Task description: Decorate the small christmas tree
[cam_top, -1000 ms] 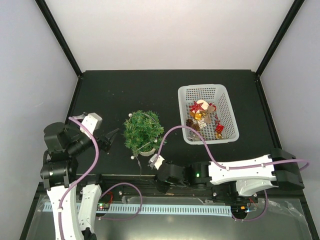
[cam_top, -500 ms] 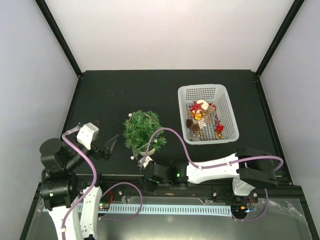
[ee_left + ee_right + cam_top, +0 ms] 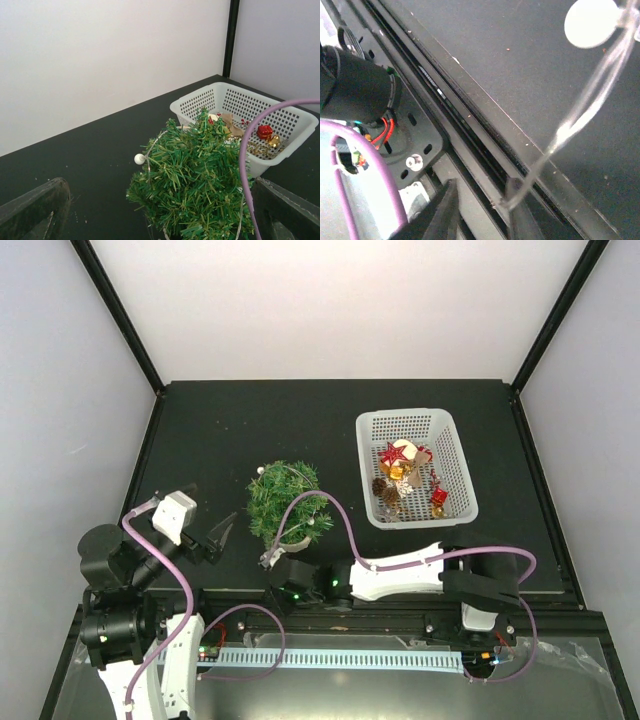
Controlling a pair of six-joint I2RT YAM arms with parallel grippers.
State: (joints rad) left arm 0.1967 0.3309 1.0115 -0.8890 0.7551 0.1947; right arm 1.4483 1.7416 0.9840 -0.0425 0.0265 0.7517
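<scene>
Two grippers: the left held high over the black table (image 3: 230,430), to the left of the small christmas tree (image 3: 286,502), the right low at the tree's near side.
Left gripper (image 3: 218,536): jaws spread wide with nothing between them; it sits just left of the tree, apart from it and pointed towards it.
Right gripper (image 3: 481,192): at the tree's near side, over the table's front rail; a gap shows between the two fingers.
Clear thread (image 3: 590,100): runs down from a white bead (image 3: 590,22) to the tip of one finger (image 3: 512,186); whether it is pinched there I cannot tell, as the close view is blurred.
Tree: upright on the table, left of the white basket (image 3: 445,440) and clear of it, towards the front edge.
Purple cable (image 3: 330,502): arches from the right arm over the tree's right side.
Basket contents: a red star (image 3: 394,453), a pine cone (image 3: 381,485), a small red gift box (image 3: 438,497) and gold pieces.
</scene>
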